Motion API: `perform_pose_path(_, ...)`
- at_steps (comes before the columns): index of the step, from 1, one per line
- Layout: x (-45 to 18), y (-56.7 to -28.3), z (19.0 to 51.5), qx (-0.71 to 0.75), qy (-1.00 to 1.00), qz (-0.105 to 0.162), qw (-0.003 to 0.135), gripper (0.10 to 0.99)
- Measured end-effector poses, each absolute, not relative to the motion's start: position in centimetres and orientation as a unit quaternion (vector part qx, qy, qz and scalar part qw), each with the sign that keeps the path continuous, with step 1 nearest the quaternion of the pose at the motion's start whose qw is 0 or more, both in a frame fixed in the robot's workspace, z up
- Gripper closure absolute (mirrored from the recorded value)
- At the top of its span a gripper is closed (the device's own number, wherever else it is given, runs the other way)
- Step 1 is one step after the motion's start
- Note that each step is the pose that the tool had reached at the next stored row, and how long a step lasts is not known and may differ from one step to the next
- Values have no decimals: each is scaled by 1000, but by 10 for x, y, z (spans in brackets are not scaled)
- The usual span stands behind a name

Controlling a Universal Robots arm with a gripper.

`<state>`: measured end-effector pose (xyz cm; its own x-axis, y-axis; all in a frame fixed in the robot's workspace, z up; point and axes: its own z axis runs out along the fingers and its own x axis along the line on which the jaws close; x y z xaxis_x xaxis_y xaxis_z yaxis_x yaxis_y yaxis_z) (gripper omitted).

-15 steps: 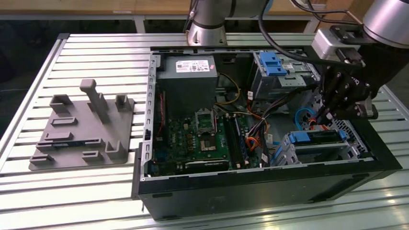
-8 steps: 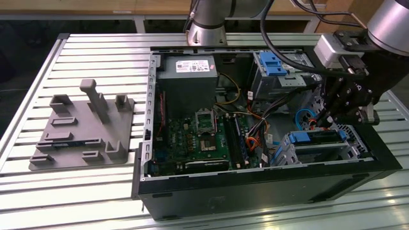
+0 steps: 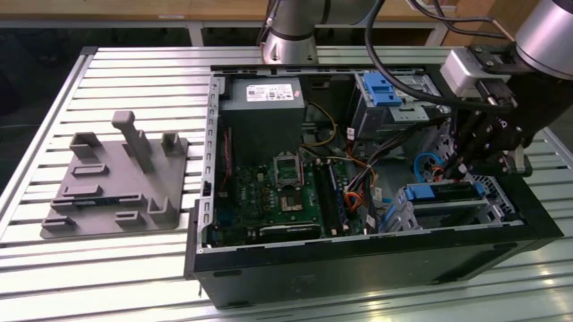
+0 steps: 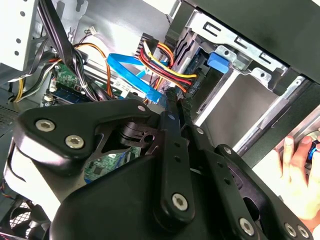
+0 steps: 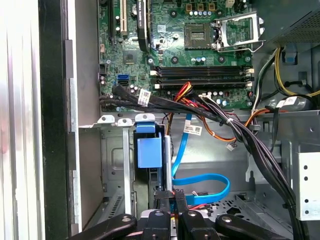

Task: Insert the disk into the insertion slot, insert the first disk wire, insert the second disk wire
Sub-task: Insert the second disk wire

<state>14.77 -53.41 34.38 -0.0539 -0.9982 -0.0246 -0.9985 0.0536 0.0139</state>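
While the open computer case (image 3: 358, 261) lies on the slatted desk (image 3: 117, 268), the disk (image 3: 445, 193), dark between the bright blue ends of its caddy, sits in the insertion slot (image 3: 497, 208) at the case's near corner on the exterior view's right. Directly above it hangs the tool (image 5: 173, 196), its fingers pressed nearly together around a small dark connector (image 5: 169, 191), beside the blue wire (image 5: 202, 185).

open computer case (image 3: 358, 261) on slatted table (image 3: 134, 67) | disk (image 3: 443, 193) in insertion slot (image 3: 497, 204) | gripper (image 3: 461, 171) just above it
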Motion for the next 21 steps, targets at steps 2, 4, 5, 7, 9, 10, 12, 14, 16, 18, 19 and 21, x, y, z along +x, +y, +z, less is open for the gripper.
perform_pose_path(2,148,-536,343,-688,726,14,4,925)
perform_pose_path(4,148,-537,343,-688,726,14,4,925)
perform_pose_path(5,148,-537,343,-688,726,14,4,925)
perform_pose_path(7,148,-538,342,-688,726,14,4,925)
perform_pose_path(9,148,-539,342,-688,726,14,4,925)
perform_pose_path(10,148,-539,342,-688,726,14,4,925)
perform_pose_path(12,148,-539,342,-688,726,13,4,925)
perform_pose_path(14,148,-540,341,-688,726,13,4,925)
perform_pose_path(16,148,-540,341,-688,726,13,4,925)
perform_pose_path(18,148,-540,341,-688,726,14,4,925)
perform_pose_path(19,148,-541,341,-688,726,14,4,925)
perform_pose_path(21,148,-541,340,-688,726,13,4,925)
